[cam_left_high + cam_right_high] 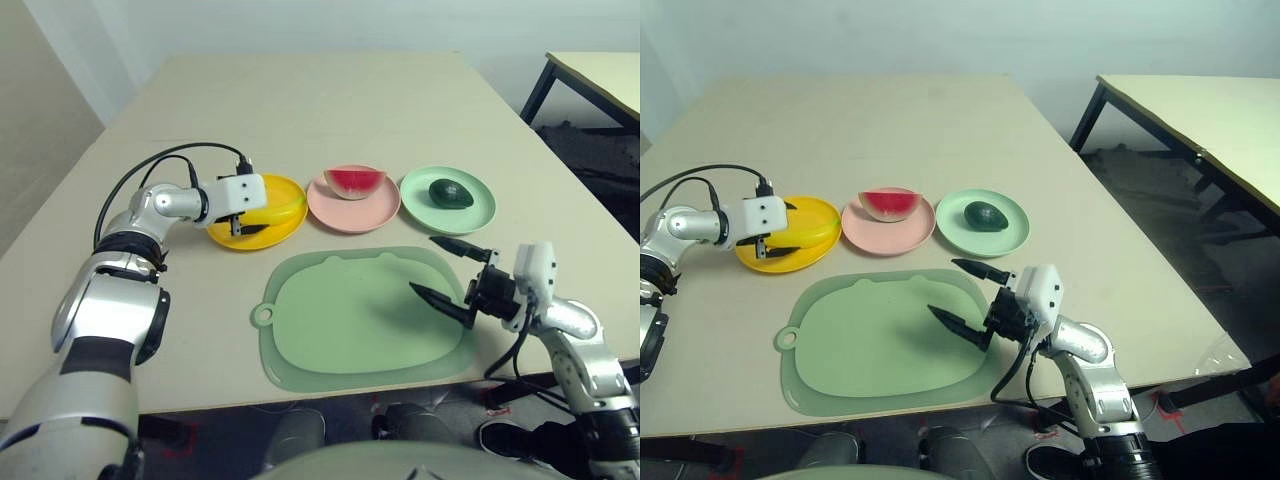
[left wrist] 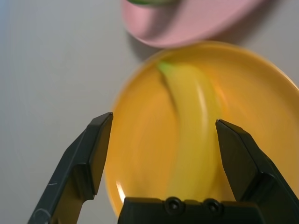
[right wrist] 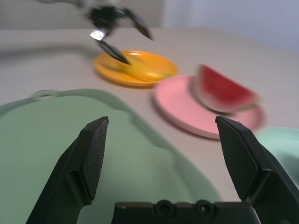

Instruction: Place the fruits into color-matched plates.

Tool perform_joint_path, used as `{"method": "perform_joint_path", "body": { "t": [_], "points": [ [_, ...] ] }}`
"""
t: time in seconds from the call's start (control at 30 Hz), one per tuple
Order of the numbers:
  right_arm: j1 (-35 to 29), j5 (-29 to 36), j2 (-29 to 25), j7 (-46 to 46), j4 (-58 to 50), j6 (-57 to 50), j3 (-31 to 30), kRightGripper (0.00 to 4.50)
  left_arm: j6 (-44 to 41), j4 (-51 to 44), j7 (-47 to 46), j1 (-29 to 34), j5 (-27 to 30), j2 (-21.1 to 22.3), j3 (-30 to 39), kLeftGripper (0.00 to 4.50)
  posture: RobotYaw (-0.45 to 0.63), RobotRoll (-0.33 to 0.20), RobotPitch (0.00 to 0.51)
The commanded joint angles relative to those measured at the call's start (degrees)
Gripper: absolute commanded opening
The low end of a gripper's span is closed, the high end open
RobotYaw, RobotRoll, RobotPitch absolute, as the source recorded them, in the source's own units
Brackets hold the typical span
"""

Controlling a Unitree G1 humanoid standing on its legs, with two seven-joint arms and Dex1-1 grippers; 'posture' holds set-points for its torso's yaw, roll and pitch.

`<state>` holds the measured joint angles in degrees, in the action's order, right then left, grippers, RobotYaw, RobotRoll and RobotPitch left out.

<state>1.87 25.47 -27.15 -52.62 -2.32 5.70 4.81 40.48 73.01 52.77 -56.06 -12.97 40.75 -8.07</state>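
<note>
Now, your sorting looks finished:
Banana (image 2: 194, 140): lies in the yellow plate (image 1: 290, 195), colours matched.
Left gripper (image 1: 243, 225): jaws wide over that plate, holding nothing.
Watermelon (image 1: 354, 182): on the pink plate (image 1: 325, 212).
Avocado (image 1: 451, 193): on the mint plate (image 1: 480, 215).
Right gripper (image 1: 447, 270): wide open, empty, above the cutting mat (image 1: 340, 330).
Hard to see: the banana's left end in your head views, behind the left gripper.

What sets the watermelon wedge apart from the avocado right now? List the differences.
The watermelon wedge is red with a green rind; the avocado is dark green all over. The wedge rests on the pink plate, the avocado on the mint green plate. The wedge is a half-moon slice resting on its curved rind; the avocado is a rounded lump lying low. Both are small toy fruits, each already on its color-matched plate, with neither hand touching them.
</note>
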Motion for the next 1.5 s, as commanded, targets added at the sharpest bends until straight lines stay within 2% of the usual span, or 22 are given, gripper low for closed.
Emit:
{"method": "perform_joint_path", "body": {
  "t": [0.03,0.13,0.23,0.37,0.5,0.6,0.7,0.8,0.87,0.97,1.13,1.5],
  "points": [
    [1.67,1.91,-0.28,4.01,2.86,-1.58,5.41,4.50,-8.49,-2.12,2.41,-0.51,10.59,1.27,9.47,4.48,0.05,0.000,0.016],
    [1.94,3.64,-0.35,7.23,5.00,-3.05,10.18,4.50,-16.50,-5.71,2.66,2.18,18.12,4.79,17.08,4.48,0.06,0.000,0.008],
    [0.57,4.24,-0.29,8.06,5.51,-3.36,12.58,4.50,-24.23,-13.15,1.83,7.89,25.39,6.59,23.94,4.48,0.06,0.000,0.001],
    [-1.65,3.68,0.61,8.48,8.81,-1.84,14.34,4.50,-32.20,-28.45,-2.35,22.19,32.47,5.88,31.37,4.48,0.06,0.000,0.000],
    [-2.88,1.60,0.82,6.29,14.83,3.58,14.43,4.50,-38.39,-45.32,-9.28,37.60,38.56,1.16,38.38,4.48,0.06,0.000,0.000],
    [-4.04,2.23,1.57,5.21,16.76,6.09,15.18,4.50,-41.77,-56.19,-15.17,48.75,42.26,-4.08,43.51,4.48,0.06,0.000,0.000],
    [-7.80,4.06,2.77,2.42,14.37,6.03,14.40,4.50,-43.17,-62.82,-18.22,57.78,44.14,-8.93,45.89,4.48,0.07,0.000,0.000],
    [-13.32,3.63,3.16,-1.16,13.73,7.59,13.41,4.50,-41.83,-65.38,-19.19,65.41,43.16,-13.44,45.31,4.48,0.07,0.000,0.000],
    [-12.99,2.58,2.53,-1.40,17.99,10.07,14.77,4.50,-41.42,-65.99,-19.87,67.20,43.20,-14.85,45.21,4.48,0.07,0.000,0.000],
    [-8.88,1.58,0.81,-0.02,27.63,15.03,18.07,4.50,-40.35,-65.13,-20.30,68.24,42.82,-16.00,44.97,4.48,0.06,0.000,0.000],
    [-1.89,0.23,-1.58,2.65,41.51,22.31,21.36,4.50,-38.98,-62.71,-20.15,67.72,41.75,-15.48,44.12,4.48,0.06,0.000,0.000],
    [4.18,0.29,-4.90,2.23,53.16,27.19,22.70,4.50,-37.04,-58.96,-19.66,66.97,40.25,-14.21,43.70,4.48,0.05,0.000,0.000]
  ]
}}
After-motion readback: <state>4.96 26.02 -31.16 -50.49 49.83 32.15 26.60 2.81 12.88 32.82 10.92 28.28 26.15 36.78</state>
